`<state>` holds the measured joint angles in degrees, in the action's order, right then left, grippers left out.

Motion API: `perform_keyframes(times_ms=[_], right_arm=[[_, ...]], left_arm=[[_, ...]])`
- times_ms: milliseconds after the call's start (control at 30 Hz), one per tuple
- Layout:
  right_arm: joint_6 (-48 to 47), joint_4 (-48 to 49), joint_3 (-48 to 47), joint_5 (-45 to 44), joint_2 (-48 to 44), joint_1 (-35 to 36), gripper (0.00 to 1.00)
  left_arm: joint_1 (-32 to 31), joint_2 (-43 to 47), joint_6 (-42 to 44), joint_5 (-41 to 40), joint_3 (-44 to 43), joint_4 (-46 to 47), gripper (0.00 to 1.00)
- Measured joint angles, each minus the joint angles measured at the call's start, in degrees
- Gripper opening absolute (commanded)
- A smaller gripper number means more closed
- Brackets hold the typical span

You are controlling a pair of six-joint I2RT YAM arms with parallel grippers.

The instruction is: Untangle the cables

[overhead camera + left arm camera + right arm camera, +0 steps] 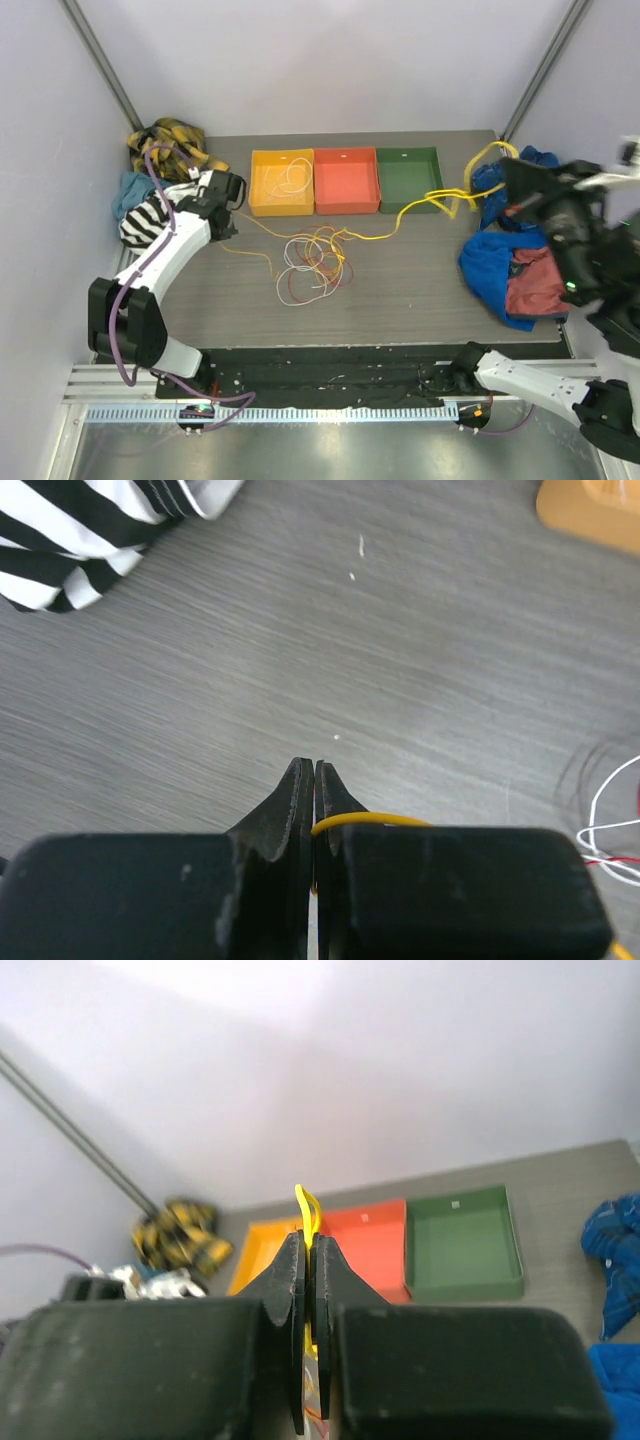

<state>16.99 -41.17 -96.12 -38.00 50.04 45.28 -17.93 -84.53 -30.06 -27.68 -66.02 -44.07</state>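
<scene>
The cables (315, 265) lie in a loose tangle of white, red and yellow-orange loops on the grey table (420, 290). A yellow-orange cable (420, 205) runs from the tangle to my left gripper and a bright yellow one to my right. My left gripper (237, 197) is low over the table at the left and shut on the yellow-orange cable (372, 820); its jaws show closed in the left wrist view (315, 780). My right gripper (505, 172) is raised at the far right and shut on a loop of the yellow cable (305, 1205), as the right wrist view (311, 1245) shows.
A yellow tray (281, 183) holding a white cable, a red tray (346, 181) and a green tray (409, 179) stand in a row at the back. Cloths lie at the left (150, 215) and blue and red ones at the right (510, 275).
</scene>
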Motion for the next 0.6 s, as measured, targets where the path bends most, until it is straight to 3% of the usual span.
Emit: perform_keyframes(times_ms=[333, 600], right_arm=[[-2.51, 3.76, -9.68, -4.66, -5.81, 0.00, 0.01], [-1.22, 4.26, 0.31, -2.91, -4.31, 0.00, 0.01]], left_arm=[[6.80, 1.20, -1.01, 2.89, 0.15, 0.09, 0.00], [6.95, 1.64, -2.36, 5.95, 1.68, 1.36, 0.00]])
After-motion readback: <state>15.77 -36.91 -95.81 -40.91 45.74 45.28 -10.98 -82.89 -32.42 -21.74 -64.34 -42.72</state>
